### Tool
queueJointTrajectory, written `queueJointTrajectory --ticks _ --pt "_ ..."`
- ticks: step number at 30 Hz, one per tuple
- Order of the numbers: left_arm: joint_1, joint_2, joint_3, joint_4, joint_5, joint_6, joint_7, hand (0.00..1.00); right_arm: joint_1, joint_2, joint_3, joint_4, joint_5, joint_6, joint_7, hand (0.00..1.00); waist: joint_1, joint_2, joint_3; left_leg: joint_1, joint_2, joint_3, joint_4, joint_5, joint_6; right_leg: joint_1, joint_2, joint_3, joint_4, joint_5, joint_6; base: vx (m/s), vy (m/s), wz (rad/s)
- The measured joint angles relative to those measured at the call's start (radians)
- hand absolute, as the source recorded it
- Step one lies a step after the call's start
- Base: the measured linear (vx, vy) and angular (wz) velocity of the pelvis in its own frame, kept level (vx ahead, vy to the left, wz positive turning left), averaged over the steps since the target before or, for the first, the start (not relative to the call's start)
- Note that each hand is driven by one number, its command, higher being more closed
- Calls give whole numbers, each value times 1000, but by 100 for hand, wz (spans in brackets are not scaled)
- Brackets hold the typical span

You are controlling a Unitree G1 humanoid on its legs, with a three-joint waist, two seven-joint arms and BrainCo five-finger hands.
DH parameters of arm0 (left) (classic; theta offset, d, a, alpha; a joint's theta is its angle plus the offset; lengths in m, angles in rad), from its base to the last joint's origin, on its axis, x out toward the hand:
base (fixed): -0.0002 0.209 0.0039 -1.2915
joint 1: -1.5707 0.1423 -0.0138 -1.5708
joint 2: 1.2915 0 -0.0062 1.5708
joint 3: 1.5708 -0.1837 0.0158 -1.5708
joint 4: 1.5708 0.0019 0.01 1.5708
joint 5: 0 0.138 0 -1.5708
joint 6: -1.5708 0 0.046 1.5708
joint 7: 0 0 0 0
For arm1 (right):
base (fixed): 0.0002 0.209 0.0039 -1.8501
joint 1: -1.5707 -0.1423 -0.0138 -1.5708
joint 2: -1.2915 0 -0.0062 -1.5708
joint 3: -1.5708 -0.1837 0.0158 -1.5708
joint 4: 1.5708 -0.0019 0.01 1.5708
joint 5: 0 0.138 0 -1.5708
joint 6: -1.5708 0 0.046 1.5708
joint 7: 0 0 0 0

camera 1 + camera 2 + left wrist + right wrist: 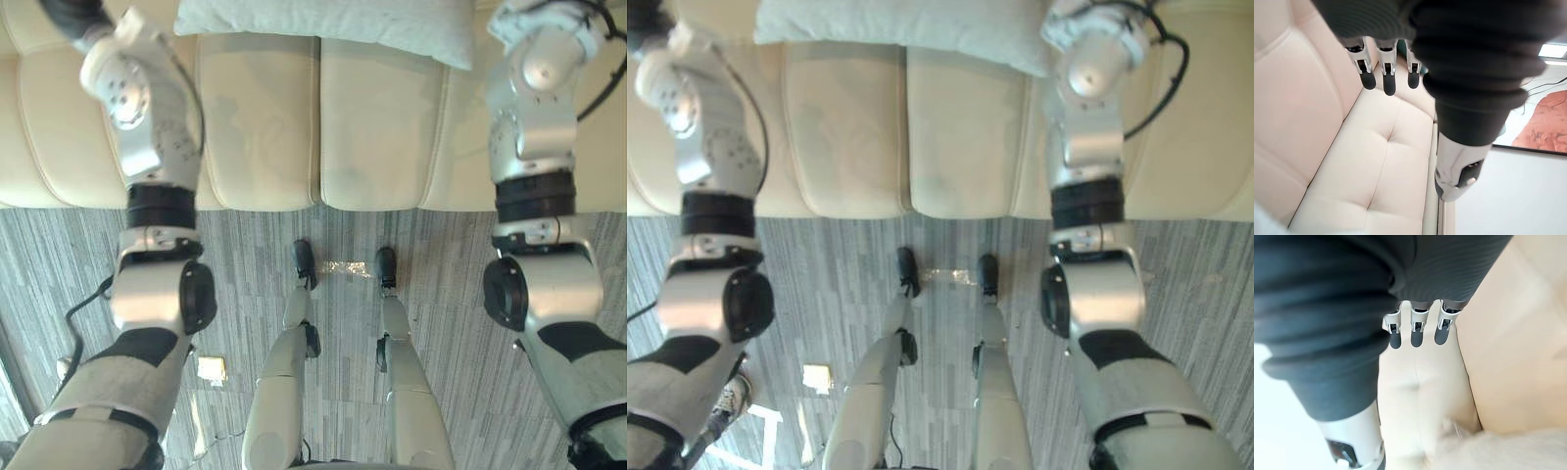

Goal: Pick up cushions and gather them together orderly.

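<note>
1. The step in hand, as I judge it, is drawing the open hands back after letting go of the cushion; nothing is held now; the pale cushion (323,24) lies on the cream sofa (260,127) at 12 o'clock in the head view, on the far part of the seat, between the two raised arms.
2. The left robot hand (1387,73) hangs over the sofa seat toward 10 o'clock, fingers straight and apart from the thumb, clamped on nothing; the right robot hand (1418,330) hangs over the seat toward 2 o'clock, likewise spread and empty (a pale, fuzzy edge in the corner of its wrist view is probably that same cushion, though I cannot be sure).
3. The next move, in my judgement, is to draw both hands further back toward the sofa's front edge, leaving the cushion where it lies; the cushion looks soft and would likely sag if lifted again, so a hold from both sides should carry it level; which spot on the sofa is meant as the gathering place cannot be told from here.
4. The sofa has cream, leather-like panels with stitched seams and shallow tufted dimples; its front edge runs across the head view from 9 to 3 o'clock.
5. The room has grey striped carpet (451,294) in front of the sofa, with a small pale square object (212,369) at 7 o'clock and a shiny strip (343,266) near the centre; a white wall (1508,196) stands beside the sofa's end, bearing a framed picture (1542,127) in red-orange tones.
</note>
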Motion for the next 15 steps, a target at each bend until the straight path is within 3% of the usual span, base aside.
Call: queueJointTrajectory --ticks 3,6,9,11,15 --pt "184 14 12 -54 -26 -17 -44 0 201 -26 -34 -88 76 -19 63 0 -8 -1 0 59 8 0 0 -5 -5 56 8 4 0 -1 -1 -53 -17 -10" --pt "470 3 -39 -138 -35 -23 -121 0 531 -10 -34 -207 115 -41 162 0 -29 -6 -2 146 21 0 -1 -38 -20 139 22 5 0 -25 -29 -53 -45 -8" --pt "782 -128 -164 -152 -31 2 -248 0 919 100 17 -227 116 -38 309 0 -41 -23 -11 246 28 -1 -1 -57 -26 240 28 -1 0 -54 -40 -5 -32 -2" --pt "905 -200 -217 -97 25 31 -293 0 1063 187 63 -209 93 -24 368 0 -43 -44 -27 298 29 2 -1 -67 -32 287 29 4 0 -63 -43 43 -30 -7" --pt "1089 -285 -249 63 181 93 -340 0 1233 334 117 -6 -21 3 454 0 -45 -102 -132 357 30 13 0 -93 -35 345 32 5 0 -81 -42 71 -55 -1"
